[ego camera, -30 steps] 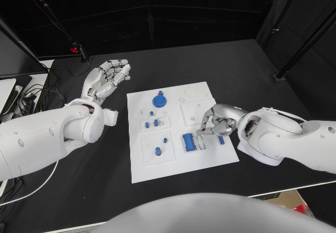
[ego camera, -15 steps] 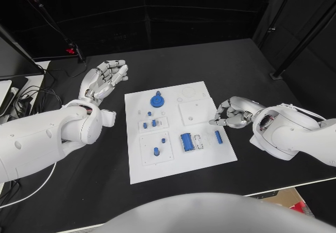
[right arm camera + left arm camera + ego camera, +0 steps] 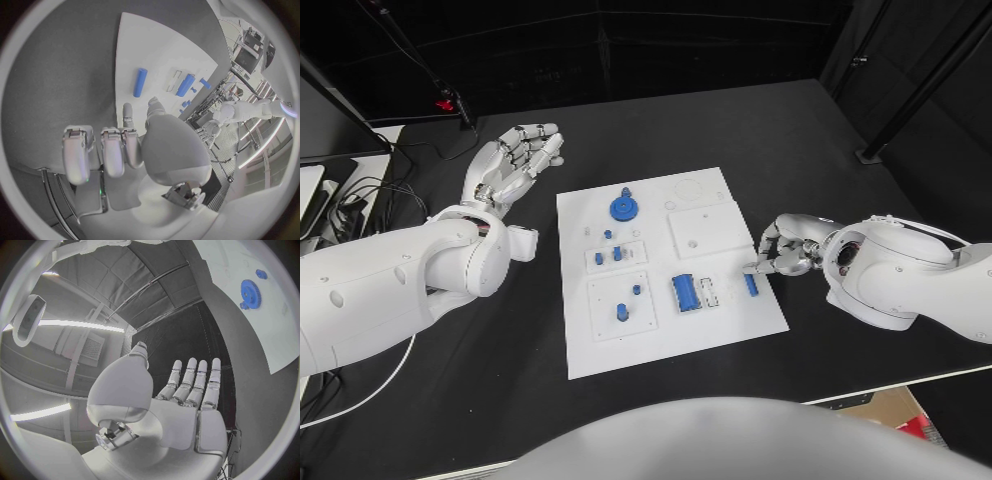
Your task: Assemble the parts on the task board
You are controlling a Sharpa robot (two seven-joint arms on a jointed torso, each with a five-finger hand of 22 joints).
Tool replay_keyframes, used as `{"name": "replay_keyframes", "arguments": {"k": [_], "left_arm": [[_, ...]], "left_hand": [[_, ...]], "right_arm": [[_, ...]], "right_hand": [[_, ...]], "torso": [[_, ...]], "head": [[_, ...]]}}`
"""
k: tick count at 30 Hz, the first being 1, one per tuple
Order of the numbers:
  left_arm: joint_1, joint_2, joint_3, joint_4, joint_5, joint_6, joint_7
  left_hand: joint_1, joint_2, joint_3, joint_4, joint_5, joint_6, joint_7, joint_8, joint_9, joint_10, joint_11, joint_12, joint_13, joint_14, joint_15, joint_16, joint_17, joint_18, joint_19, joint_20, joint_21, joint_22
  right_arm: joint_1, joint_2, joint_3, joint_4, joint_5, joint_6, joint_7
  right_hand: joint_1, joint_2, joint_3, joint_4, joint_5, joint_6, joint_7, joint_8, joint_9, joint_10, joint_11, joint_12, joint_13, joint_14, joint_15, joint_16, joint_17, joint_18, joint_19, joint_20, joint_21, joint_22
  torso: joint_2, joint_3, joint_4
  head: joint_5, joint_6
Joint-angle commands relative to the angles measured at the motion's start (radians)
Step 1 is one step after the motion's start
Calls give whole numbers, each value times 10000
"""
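The white task board lies in the middle of the table. On it are a blue gear, a wide blue block, a slim blue cylinder and several small blue pegs. My right hand hovers at the board's right edge with its fingers curled in and nothing in them. The cylinder lies flat on the board, just clear of those fingers. My left hand is raised left of the board, fingers straight and apart, holding nothing. The gear also shows beyond the left hand.
Black tabletop surrounds the board. Cables and a monitor edge sit at the far left. A dark stand foot is at the back right. Two small white pieces lie between the cylinder and the block.
My right hand has drawn back from over the board's right part to its right edge. The cylinder stays on the board. My left hand has not moved.
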Motion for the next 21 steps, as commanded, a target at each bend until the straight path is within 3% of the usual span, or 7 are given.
{"name": "replay_keyframes", "arguments": {"k": [1,21], "left_arm": [[10,-1,10,0,18,60,1085],[-7,-33,10,25,18,66,1075]], "left_hand": [[21,116,-41,-38,52,-60,1533,65,-18,-24,-8,74,-21,-27,-24,51,-17,49,8,-10,57,-25],[21,116,-41,-38,52,-60,1533,65,-18,-24,-8,74,-21,-27,-24,51,-17,49,8,-10,57,-25]], "right_arm": [[1,28,-3,55,-389,804,-575],[-88,389,-8,-137,-393,1685,-870]], "right_hand": [[-129,-13,-70,2,-82,102,-2,96,12,1022,-43,33,2632,1040,22,25,2631,-63,1022,63,-7,2619],[-129,95,-77,-28,-167,82,-30,140,-8,1022,-70,33,2632,1040,17,25,2631,-67,1029,55,8,2625]], "torso": [[-13,-4,-4],[8,-1,3]], "head": [[-33,1],[-27,1]]}}
